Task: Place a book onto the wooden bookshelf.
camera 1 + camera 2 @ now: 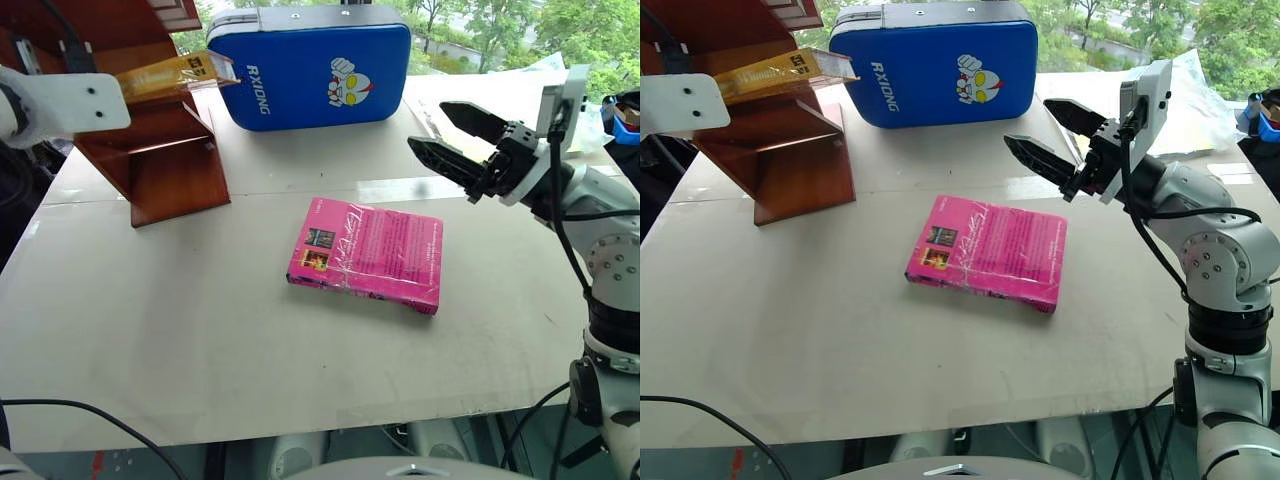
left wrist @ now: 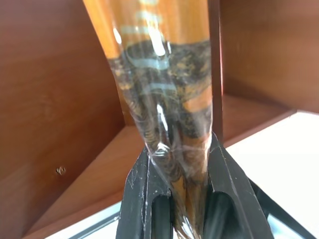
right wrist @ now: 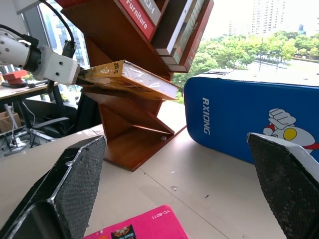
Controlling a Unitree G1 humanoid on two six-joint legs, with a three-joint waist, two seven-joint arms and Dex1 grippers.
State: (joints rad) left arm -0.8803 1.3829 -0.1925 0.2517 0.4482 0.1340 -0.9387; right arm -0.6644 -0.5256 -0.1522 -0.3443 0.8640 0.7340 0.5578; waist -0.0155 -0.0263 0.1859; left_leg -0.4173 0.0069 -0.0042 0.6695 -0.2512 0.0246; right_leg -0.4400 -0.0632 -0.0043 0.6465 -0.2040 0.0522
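The book (image 1: 180,72), a yellow-orange paperback in glossy wrap, sticks out almost level over a slanted board of the wooden bookshelf (image 1: 165,165) at the table's back left. My left gripper (image 2: 179,199) is shut on one end of it, and the black fingers (image 2: 142,194) pinch the wrapped cover. In the right wrist view the book (image 3: 129,74) hangs just above a board of the bookshelf (image 3: 129,124); I cannot tell whether it rests on it. My right gripper (image 1: 450,135) hovers open and empty above the table's right side, pointing toward the shelf.
A magenta-pink book (image 1: 368,252) lies flat mid-table. A blue padded case (image 1: 310,65) stands at the back, right of the shelf. Other books (image 3: 169,25) fill the shelf's upper slots. The white table (image 1: 200,340) ends near me.
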